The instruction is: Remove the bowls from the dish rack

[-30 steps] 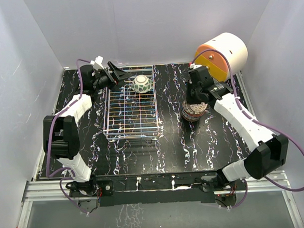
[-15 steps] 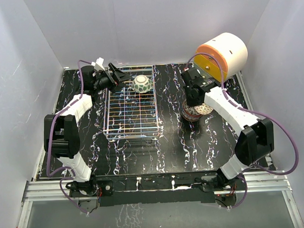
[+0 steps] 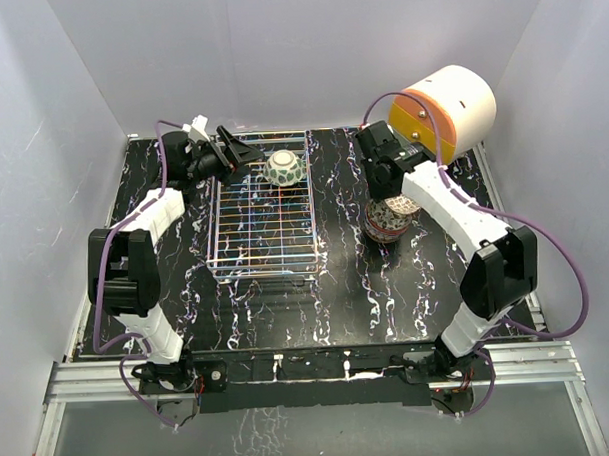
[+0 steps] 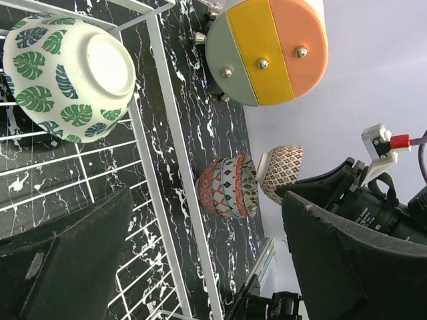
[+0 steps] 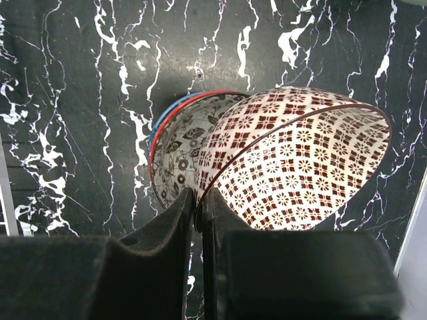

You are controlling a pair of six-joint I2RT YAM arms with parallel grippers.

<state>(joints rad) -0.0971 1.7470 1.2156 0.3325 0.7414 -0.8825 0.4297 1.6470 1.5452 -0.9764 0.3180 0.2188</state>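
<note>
Left tool (image 3: 240, 153) spread wide at 11 o'clock of dish rack (image 3: 213, 221), holding nothing, facing leaf-print bowl (image 3: 283, 169) at rack's 12 o'clock end, foot ring showing. At rack's 3 o'clock on worktop (image 3: 347, 287), right tool (image 5: 198, 200) pinching rim of tilted red-patterned bowl (image 5: 300, 167) over stacked bowls (image 5: 175, 157).

No legible text or markings

Top looks down – wrists near (all share bowl stack (image 4: 228, 188))
</note>
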